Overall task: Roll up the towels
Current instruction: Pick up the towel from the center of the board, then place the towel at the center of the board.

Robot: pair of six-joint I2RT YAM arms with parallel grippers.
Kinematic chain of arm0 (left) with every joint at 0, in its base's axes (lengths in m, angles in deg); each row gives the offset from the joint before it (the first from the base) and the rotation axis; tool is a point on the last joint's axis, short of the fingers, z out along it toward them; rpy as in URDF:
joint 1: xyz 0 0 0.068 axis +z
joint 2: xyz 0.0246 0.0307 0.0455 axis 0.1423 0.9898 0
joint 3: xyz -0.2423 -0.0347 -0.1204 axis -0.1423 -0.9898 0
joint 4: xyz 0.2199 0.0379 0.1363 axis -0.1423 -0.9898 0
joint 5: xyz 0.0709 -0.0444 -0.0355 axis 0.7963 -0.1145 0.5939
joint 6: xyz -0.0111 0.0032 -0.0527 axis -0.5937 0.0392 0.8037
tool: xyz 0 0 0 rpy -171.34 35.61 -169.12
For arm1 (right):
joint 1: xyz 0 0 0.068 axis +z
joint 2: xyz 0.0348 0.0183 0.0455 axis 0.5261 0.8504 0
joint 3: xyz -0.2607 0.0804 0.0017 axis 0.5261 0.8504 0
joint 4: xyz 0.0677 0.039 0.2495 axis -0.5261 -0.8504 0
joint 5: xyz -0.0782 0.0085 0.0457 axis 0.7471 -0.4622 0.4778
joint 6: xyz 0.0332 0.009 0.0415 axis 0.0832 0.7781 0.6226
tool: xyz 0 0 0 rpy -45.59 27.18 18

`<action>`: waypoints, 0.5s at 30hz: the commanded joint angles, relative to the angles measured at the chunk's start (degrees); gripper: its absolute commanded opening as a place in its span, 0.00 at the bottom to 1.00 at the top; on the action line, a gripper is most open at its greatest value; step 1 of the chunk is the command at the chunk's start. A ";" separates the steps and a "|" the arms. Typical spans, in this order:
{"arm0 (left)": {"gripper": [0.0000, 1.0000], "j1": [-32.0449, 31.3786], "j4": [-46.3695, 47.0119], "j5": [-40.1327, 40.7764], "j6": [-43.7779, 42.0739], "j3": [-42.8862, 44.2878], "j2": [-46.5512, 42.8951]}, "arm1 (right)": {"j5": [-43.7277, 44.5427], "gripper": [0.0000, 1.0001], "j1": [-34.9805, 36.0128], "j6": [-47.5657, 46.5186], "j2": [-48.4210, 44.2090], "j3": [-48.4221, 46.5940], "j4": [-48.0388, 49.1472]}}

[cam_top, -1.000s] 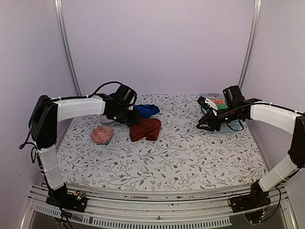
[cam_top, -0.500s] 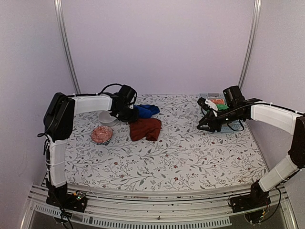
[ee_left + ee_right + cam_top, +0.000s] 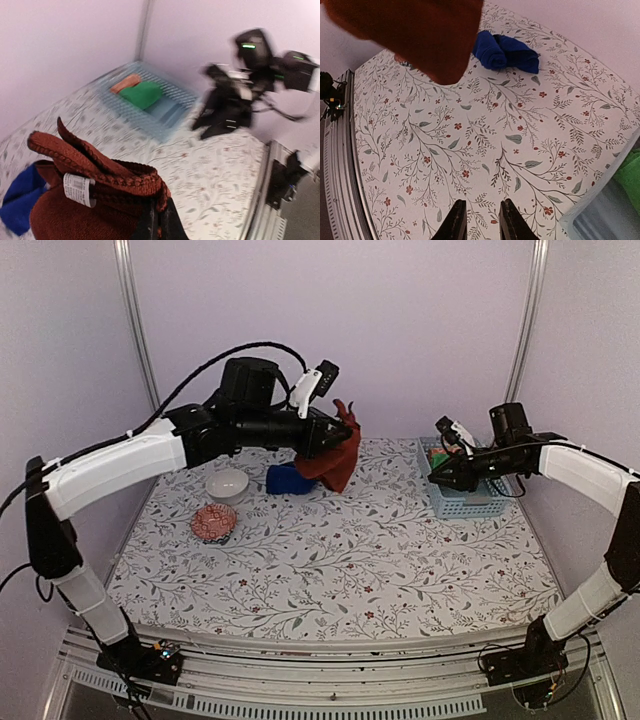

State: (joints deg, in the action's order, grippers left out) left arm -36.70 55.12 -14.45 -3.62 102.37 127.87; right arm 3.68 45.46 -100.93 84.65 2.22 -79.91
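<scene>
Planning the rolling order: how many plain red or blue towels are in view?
2. The brick-red towel hangs in the air from the left gripper, which is shut on it. The blue towel lies bunched on the table near its back edge. The basket could hide others.

1. Worktop (image 3: 330, 570): white cover, grey leafy sprigs, small red flowers.
2. Back wall (image 3: 330, 330) behind the worktop: plain pale lilac.
3. Left upright (image 3: 137, 340) and right upright (image 3: 527, 330): silver metal, at the worktop's far corners.
4. Slotted aluminium rail (image 3: 330, 680) along the worktop's near edge.
5. Light soft and even.
</scene>
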 commanded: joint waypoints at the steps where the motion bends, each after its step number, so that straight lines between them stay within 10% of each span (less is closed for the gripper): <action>1: 0.00 -5.82 9.01 -9.62 -9.55 -13.71 -8.89 | -4.69 0.23 -4.94 4.42 -1.04 -2.97 0.41; 7: 0.03 -5.76 3.10 -11.51 -8.47 -30.89 -10.18 | -4.26 0.24 -5.11 3.19 -1.72 -0.24 0.59; 15: 0.35 -4.78 0.18 -3.23 -3.04 -36.47 -9.02 | 5.82 0.25 3.83 -5.56 -1.30 2.13 -3.75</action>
State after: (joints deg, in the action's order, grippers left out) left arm -42.30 55.14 -20.62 -8.73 63.60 120.44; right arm 4.23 43.49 -100.54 84.12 3.22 -79.84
